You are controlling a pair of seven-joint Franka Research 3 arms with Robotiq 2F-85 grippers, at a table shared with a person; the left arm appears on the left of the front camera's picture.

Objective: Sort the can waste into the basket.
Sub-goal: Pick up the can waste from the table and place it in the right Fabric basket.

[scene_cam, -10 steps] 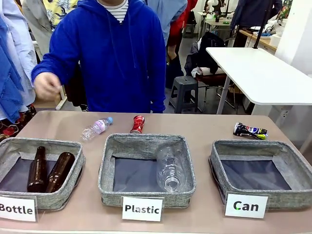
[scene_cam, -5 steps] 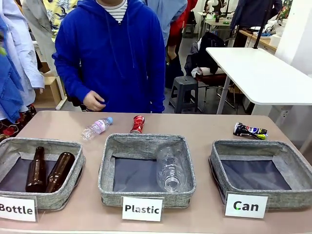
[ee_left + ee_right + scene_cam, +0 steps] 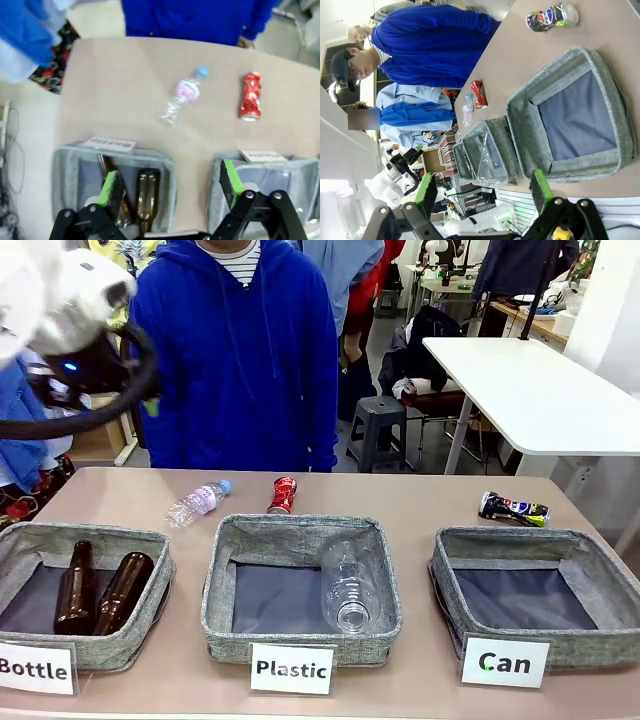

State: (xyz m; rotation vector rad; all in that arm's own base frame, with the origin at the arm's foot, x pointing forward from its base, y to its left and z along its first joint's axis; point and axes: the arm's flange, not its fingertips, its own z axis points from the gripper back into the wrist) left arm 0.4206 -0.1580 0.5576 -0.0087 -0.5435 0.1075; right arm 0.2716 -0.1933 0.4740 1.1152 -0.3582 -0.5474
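Note:
A crushed red can (image 3: 283, 494) lies on the table behind the middle basket, also seen as the red can (image 3: 250, 96) in the left wrist view. A dark blue-black can (image 3: 513, 508) with a yellow-green end lies behind the grey "Can" basket (image 3: 520, 537), whose dark bottom is bare. My left gripper (image 3: 170, 182) hangs open high above the "Bottle" basket, holding nothing. My right gripper (image 3: 482, 187) is open too, well back from the Can basket (image 3: 520, 120) and the dark can (image 3: 551, 15). My left arm (image 3: 70, 330) shows at the upper left.
The "Bottle" basket (image 3: 150, 540) holds two brown glass bottles (image 3: 100, 590). The "Plastic" basket (image 3: 300, 525) holds a clear bottle (image 3: 350, 585). Another clear bottle (image 3: 198, 502) lies on the table left of the red can. A person in a blue hoodie (image 3: 240, 350) stands at the far edge.
My left arm has swung into the front view at the upper left. The person's hand has dropped from view. The cans and bottles have not moved.

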